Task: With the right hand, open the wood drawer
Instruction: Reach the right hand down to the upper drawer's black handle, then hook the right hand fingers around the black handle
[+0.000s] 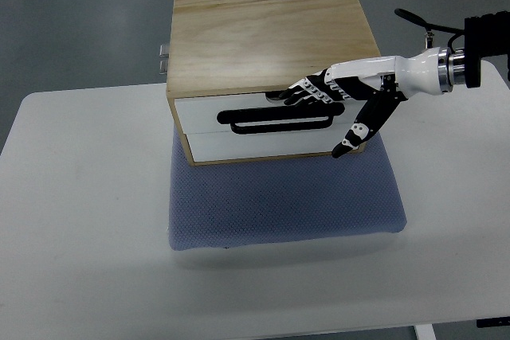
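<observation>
No writing or labels are showing anywhere. A white desk (pixel 88 220) is filling most of the view, carrying a blue-grey mat (pixel 279 205) at its middle. A wood drawer box (pixel 267 37) is sitting on the far part of the mat, with small metal fittings (pixel 162 56) sticking out at its left rear side. Its white drawer front (pixel 211 111) is facing the camera, looking closed, so any contents are hidden, and a long black handle (pixel 279 119) is running across it. The right hand (pixel 335 97) is reaching in from the right edge, its fingers (pixel 299 93) curling onto the handle's right end while the thumb (pixel 358 131) is pointing down, apart from them.
</observation>
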Motion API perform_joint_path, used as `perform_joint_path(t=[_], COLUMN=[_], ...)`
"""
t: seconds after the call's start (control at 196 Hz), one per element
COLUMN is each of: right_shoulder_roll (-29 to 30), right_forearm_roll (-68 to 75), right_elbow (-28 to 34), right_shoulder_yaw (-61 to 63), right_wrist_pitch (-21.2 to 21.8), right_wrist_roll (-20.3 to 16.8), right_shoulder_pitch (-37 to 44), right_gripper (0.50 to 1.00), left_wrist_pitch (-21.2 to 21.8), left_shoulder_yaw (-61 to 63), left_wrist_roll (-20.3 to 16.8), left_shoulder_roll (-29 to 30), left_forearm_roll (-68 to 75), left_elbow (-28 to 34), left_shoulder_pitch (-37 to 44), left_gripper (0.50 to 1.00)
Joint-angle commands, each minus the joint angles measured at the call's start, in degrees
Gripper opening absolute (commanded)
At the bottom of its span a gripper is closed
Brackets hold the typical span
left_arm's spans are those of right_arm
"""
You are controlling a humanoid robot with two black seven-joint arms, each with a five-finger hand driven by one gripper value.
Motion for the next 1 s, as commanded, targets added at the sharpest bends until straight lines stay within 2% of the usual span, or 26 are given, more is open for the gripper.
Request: perform_joint_path(t=[0.0,0.993], right_shoulder_roll=[0.8,6.0], right_forearm_roll=[-0.3,-6.6], right_elbow=[-0.7,-5.3], right_shoulder_yaw=[-0.2,-0.2], right_wrist_pitch=[0.0,0.0], right_wrist_roll=[-0.1,-0.1], right_shoulder_pitch=[-0.1,-1.9], right_gripper=[0.95,0.95], left_wrist_pitch=[0.0,0.0], left_shoulder_yaw=[0.0,0.0], left_wrist_roll=[0.0,0.0], left_shoulder_roll=[0.0,0.0], left_forearm_roll=[0.0,0.0], left_elbow=[0.0,0.0], left_shoulder_pitch=[0.0,0.0], left_gripper=[1.0,1.0])
